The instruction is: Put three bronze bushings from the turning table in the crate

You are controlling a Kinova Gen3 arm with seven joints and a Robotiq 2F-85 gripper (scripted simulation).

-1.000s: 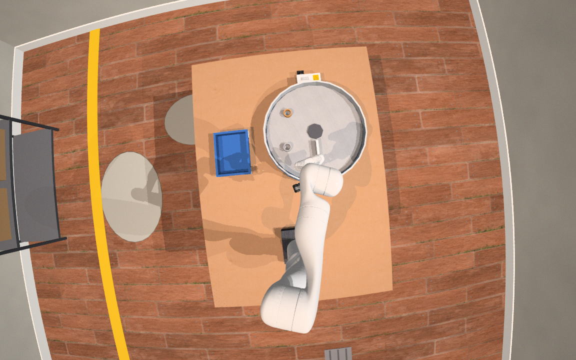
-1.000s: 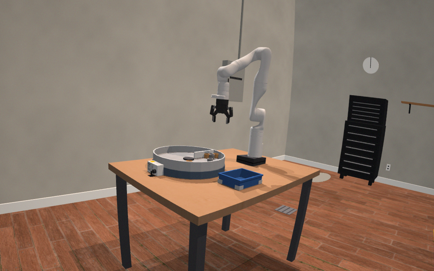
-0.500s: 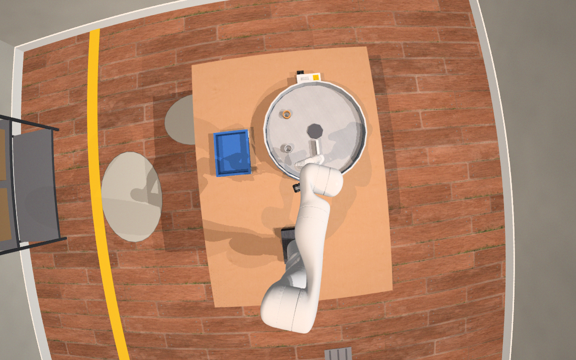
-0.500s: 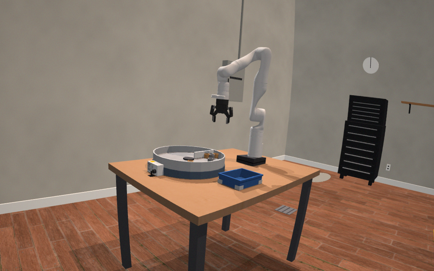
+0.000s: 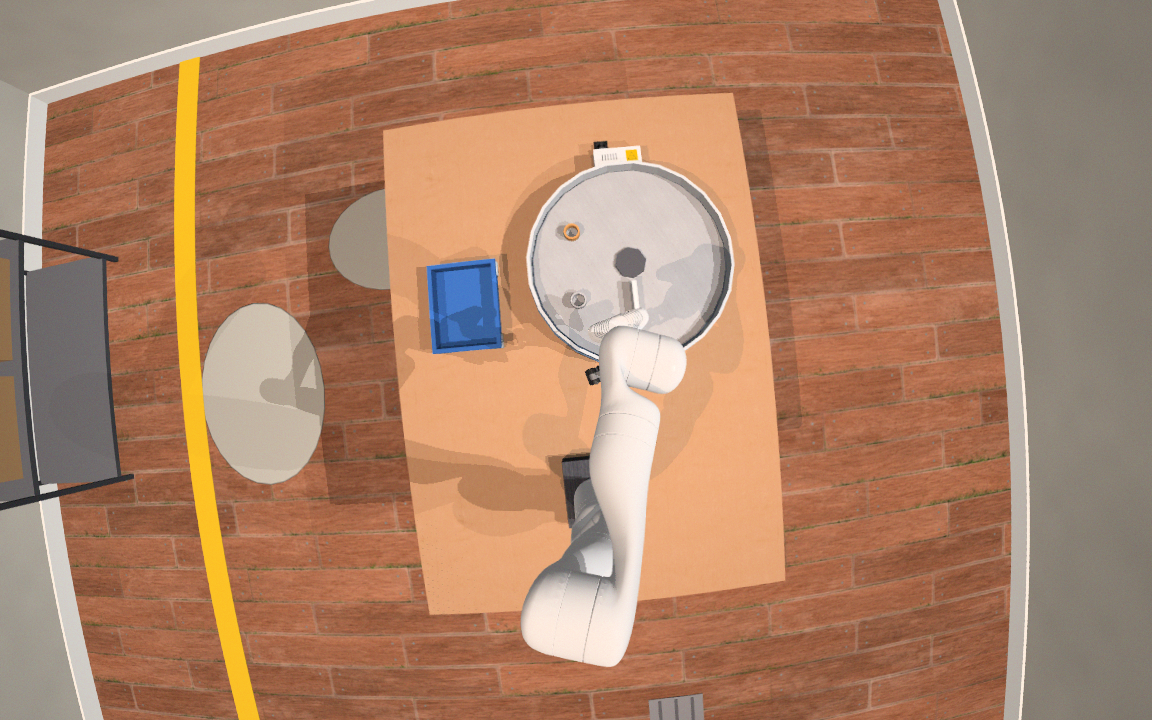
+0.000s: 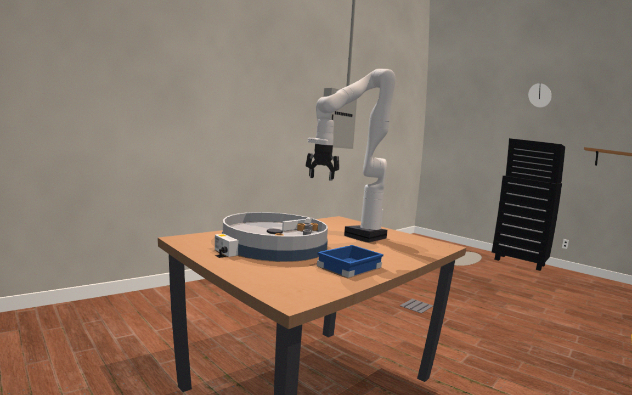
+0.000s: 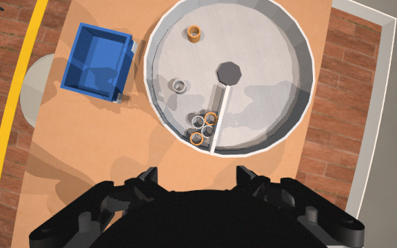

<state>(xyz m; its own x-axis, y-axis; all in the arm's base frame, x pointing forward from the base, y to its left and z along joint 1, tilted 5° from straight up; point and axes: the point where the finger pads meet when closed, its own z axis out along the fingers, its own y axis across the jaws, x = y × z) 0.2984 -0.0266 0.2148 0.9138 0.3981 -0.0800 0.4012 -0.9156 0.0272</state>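
My gripper [image 6: 321, 178] [image 7: 197, 175] is open and empty, high above the table near the turning table's rim. The round turning table [image 5: 696, 205] [image 6: 269, 240] [image 7: 271, 52] carries a lone bronze bushing [image 5: 571, 226] [image 7: 194, 38] and a lone grey bushing [image 5: 575, 294] [image 7: 179, 91]. At the white divider in the wrist view stand a bronze bushing [image 7: 215, 118], another bronze bushing [image 7: 196, 144] by the rim, and two grey bushings, one [image 7: 198, 127] on the left and one [image 7: 207, 136] between them. The arm hides this cluster in the top view. The blue crate [image 5: 464, 350] [image 6: 350, 265] [image 7: 123, 67] is empty.
The white divider [image 5: 635, 294] [image 6: 296, 224] [image 7: 220, 118] runs from the dark hub [image 5: 630, 262] [image 7: 229, 74] to the rim. A white control box [image 5: 616, 155] [image 6: 226, 244] sits beside the turning table. The crate stands apart from the turning table, on its left in the top view.
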